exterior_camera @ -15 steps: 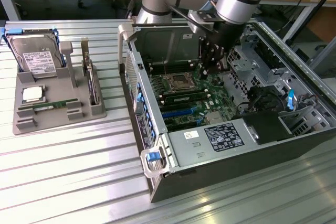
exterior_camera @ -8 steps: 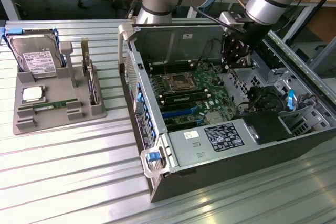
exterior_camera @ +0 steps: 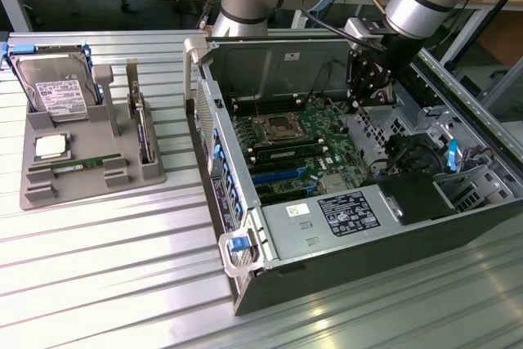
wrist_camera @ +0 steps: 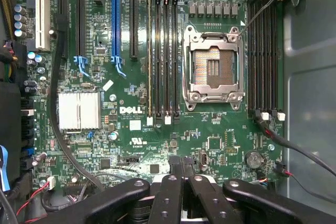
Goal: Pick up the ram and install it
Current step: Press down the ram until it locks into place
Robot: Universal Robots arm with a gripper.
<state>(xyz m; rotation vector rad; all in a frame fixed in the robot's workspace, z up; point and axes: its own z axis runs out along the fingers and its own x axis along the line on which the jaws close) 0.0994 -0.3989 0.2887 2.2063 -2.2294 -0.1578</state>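
My gripper [exterior_camera: 359, 104] hangs inside the open case [exterior_camera: 327, 275], over the motherboard [exterior_camera: 302, 136], towards the side of the case on the exterior view's right. My hand is clenched: in the wrist view the two fingers [wrist_camera: 177, 169] stand pressed together, and I can make out nothing between them. They are above the board, not touching it, as far as I can tell.

To the exterior view's left of my hand in the case lies the bare socket [wrist_camera: 212, 66], its silver frame around the pins. Rows of long dark slots [wrist_camera: 165, 51] run on either side of it. One of those slots shows a pale strip along its length; whether that is a stick already seated I cannot tell.

The ram [exterior_camera: 78, 165] is outside the case, well apart from my hand. It lies flat in the grey tray [exterior_camera: 33, 194] that sits on the table [exterior_camera: 106, 284] beside the case, on the exterior view's left. In the same tray, farther from the case than the ram, rest the chip [exterior_camera: 51, 147] and the drive [exterior_camera: 57, 91].
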